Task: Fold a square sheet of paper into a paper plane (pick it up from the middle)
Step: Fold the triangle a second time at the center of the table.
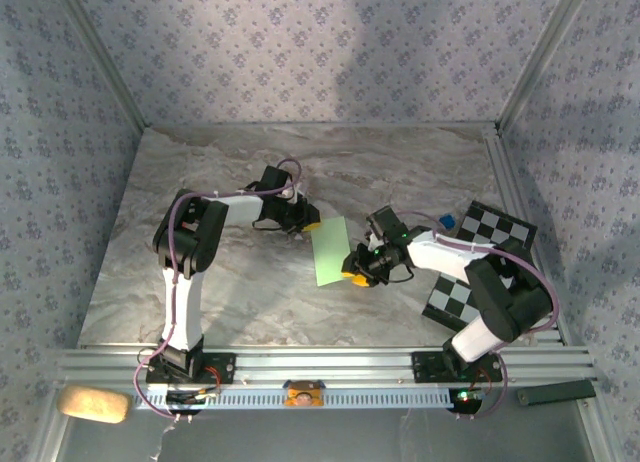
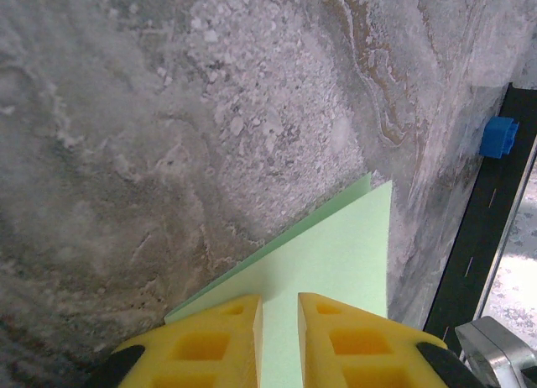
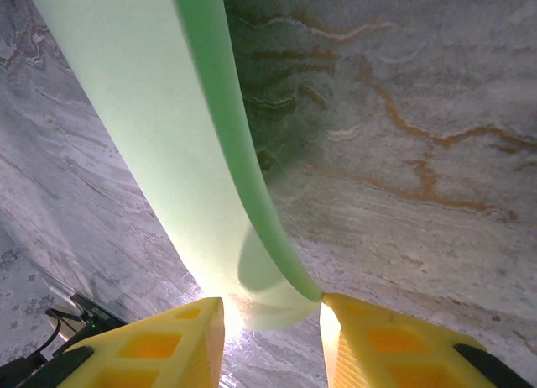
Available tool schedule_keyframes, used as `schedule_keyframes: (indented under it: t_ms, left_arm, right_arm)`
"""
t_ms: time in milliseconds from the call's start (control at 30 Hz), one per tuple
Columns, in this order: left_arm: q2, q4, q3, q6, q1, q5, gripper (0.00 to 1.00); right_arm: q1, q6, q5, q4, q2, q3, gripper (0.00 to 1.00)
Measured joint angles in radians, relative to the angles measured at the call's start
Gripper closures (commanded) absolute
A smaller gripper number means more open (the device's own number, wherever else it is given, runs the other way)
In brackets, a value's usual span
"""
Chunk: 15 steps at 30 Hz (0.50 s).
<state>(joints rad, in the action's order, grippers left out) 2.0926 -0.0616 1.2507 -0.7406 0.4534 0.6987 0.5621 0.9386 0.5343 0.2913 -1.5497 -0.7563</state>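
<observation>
The square sheet of paper [image 1: 328, 250] is light green and lies mid-table, doubled over into a narrow strip. My left gripper [image 1: 308, 225] is at its far left corner. In the left wrist view the yellow fingers [image 2: 210, 338] stand a narrow gap apart over the flat paper [image 2: 336, 262], with a lower layer showing along its edge; nothing is pinched. My right gripper [image 1: 352, 269] is at the strip's near right end. There the paper [image 3: 151, 153] curls up in a loose bend between the open fingers of the right gripper [image 3: 271, 302], and the bend touches the right fingertip [image 3: 331, 308].
A black-and-white checkered board [image 1: 480, 257] lies at the right, under the right arm. A small blue piece [image 1: 447, 222] sits by its far edge, also seen as a blue piece [image 2: 499, 138]. Patterned walls close off three sides. A tan pad [image 1: 93, 403] rests at the near left.
</observation>
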Motion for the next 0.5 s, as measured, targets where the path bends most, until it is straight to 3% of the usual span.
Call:
schedule_keyframes:
  t_ms: [500]
  left_arm:
    - [0.000,-0.017,0.008,0.011,0.000,-0.007,0.82]
  right_arm:
    - [0.002,-0.015,-0.007,0.035,0.000,-0.067,0.64]
